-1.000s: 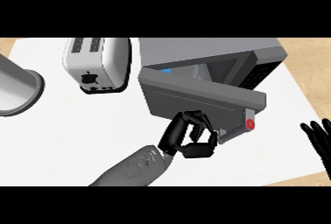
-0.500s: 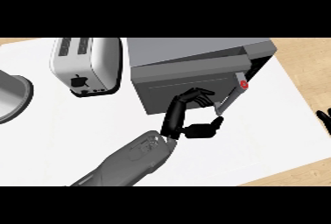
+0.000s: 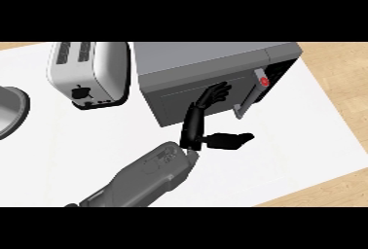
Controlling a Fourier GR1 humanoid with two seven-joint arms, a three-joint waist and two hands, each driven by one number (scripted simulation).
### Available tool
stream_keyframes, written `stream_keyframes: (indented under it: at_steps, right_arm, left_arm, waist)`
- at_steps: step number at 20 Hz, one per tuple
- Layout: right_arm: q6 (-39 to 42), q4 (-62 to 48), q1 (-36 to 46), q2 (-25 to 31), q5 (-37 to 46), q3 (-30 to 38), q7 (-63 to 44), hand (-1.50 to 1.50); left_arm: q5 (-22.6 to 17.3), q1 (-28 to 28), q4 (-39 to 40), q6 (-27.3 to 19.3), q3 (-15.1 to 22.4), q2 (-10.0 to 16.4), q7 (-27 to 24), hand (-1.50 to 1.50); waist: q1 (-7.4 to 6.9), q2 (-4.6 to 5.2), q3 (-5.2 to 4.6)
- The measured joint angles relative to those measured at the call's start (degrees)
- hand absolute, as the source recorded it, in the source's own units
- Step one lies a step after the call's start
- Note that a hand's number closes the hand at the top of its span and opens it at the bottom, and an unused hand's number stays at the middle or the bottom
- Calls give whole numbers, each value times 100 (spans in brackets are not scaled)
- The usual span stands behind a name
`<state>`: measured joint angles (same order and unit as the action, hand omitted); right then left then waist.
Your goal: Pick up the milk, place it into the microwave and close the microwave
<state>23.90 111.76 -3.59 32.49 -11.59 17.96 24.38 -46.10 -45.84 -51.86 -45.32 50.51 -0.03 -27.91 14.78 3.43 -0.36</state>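
Far left of the microwave (image 3: 208, 61), a round grey thing (image 3: 9, 109) was cut off by the edge. Just left of it stood a toaster (image 3: 90, 73). The left hand (image 3: 193, 127) pressed the microwave door (image 3: 173, 97) with straight fingers. The door hid the inside, so the milk could not be seen.

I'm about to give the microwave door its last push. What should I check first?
1. Milk inside the microwave: cannot tell; no milk shows anywhere.
2. Door fully shut: cannot tell; it looks shut or nearly shut.
3. Left robot hand on the door: ok; its straight fingers touch the door's face.
4. Left robot hand holds nothing: ok.
5. Right robot hand out of the way: cannot tell; it is not in view.
6. Toaster out of the door's path: ok; it stands to the left of the microwave.
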Motion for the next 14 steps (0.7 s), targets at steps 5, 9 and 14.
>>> stream_keyframes:
  at_steps: [5, 9, 14]
  right_arm:
    - [-88, -36, 242, 192, 184, 133, -6, 150]
    - [-142, -101, 413, 274, 267, 159, -42, 150]
    - [-177, -215, 588, 337, 321, 171, -53, 150]
  left_arm:
    - [-277, -14, -56, -94, 9, 1, -175, -150]
    - [-459, -54, -64, -132, 47, 0, -281, -150]
    - [-618, -93, -33, -128, 88, 0, -462, -150]
  waist:
    - [9, 48, 7]
    - [-10, 78, 14]
    - [-25, 107, 22]
